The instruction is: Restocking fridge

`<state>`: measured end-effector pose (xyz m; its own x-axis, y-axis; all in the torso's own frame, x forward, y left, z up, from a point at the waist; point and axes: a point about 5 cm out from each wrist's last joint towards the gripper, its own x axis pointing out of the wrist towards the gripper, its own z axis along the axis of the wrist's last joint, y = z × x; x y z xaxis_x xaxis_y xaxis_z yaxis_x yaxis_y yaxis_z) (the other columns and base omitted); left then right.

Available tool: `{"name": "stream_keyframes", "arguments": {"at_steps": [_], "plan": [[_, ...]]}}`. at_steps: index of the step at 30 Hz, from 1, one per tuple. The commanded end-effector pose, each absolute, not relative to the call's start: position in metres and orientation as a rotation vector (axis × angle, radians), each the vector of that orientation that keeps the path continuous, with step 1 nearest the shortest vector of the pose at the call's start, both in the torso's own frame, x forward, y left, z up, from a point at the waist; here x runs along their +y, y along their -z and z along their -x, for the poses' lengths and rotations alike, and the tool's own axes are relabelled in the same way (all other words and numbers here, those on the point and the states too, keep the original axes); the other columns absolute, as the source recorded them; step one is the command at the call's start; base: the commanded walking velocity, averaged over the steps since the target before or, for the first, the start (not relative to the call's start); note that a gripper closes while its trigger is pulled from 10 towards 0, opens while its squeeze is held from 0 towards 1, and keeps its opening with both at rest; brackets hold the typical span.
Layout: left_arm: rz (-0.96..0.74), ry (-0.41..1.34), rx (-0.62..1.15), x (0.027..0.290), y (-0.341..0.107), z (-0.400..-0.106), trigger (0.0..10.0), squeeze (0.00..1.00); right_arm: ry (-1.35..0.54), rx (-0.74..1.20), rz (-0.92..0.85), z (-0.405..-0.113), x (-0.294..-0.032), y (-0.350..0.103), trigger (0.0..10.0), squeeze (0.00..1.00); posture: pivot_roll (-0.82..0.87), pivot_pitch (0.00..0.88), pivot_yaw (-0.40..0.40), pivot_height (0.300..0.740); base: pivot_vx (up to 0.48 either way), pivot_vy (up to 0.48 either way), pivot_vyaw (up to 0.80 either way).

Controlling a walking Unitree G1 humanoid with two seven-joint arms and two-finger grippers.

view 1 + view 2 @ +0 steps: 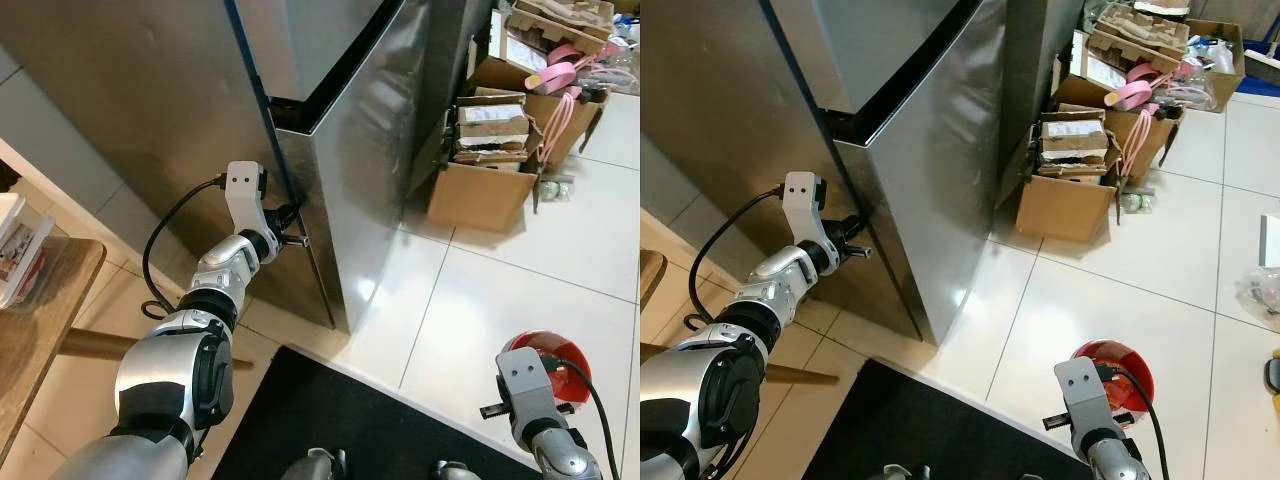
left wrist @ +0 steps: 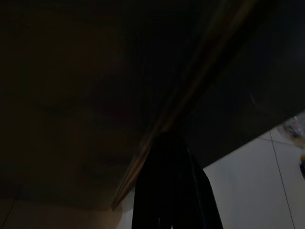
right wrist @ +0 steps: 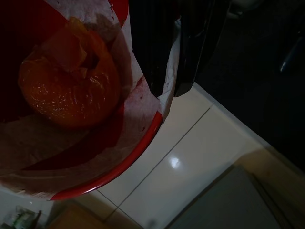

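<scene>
- Nearest in the left eye view is the right gripper (image 1: 545, 385), low at the near right and clamped on the rim of a red bowl (image 1: 548, 362) held above the white floor tiles (image 1: 470, 300). Farther and to the left, the left gripper (image 1: 290, 228) reaches to the front corner of the stainless fridge (image 1: 350, 150), at the seam under the upper door; I cannot tell whether its fingers are parted or closed. A wooden table (image 1: 40, 320) stands at the near left, and cardboard boxes (image 1: 490, 150) sit far right.
- Right eye view: same layout, with a black mat (image 1: 930, 420) near the robot's feet.
- Left wrist view: very dark; the black fingers (image 2: 174, 186) lie against the door edge of the fridge.
- Right wrist view: the bowl is lined with paper (image 3: 138, 95) and carries an orange food piece (image 3: 66, 88). Judged light and rigid but easy to tip, the bowl wants a level rim hold, since its soft contents could slide on the paper.
</scene>
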<state>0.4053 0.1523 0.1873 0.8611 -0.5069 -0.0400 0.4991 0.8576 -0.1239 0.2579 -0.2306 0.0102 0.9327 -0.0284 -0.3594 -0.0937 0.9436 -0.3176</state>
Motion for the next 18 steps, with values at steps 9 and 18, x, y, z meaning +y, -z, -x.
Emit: {"name": "stream_keyframes", "arguments": {"at_steps": [9,18], "plan": [[0.013,0.561,0.094,0.1435,-0.1802,-0.4032,10.0,0.0,-0.038,0.384,0.343,-0.2534,-0.2289,-0.0068,10.0,0.0,-0.12,0.328,0.108,0.74,0.0,0.0,0.0],[-0.069,0.524,0.108,0.1415,-0.1789,-0.4044,10.0,0.0,-0.024,0.387,0.339,-0.2509,-0.2305,-0.0057,10.0,0.0,-0.13,0.327,0.124,0.74,0.0,0.0,0.0]]}}
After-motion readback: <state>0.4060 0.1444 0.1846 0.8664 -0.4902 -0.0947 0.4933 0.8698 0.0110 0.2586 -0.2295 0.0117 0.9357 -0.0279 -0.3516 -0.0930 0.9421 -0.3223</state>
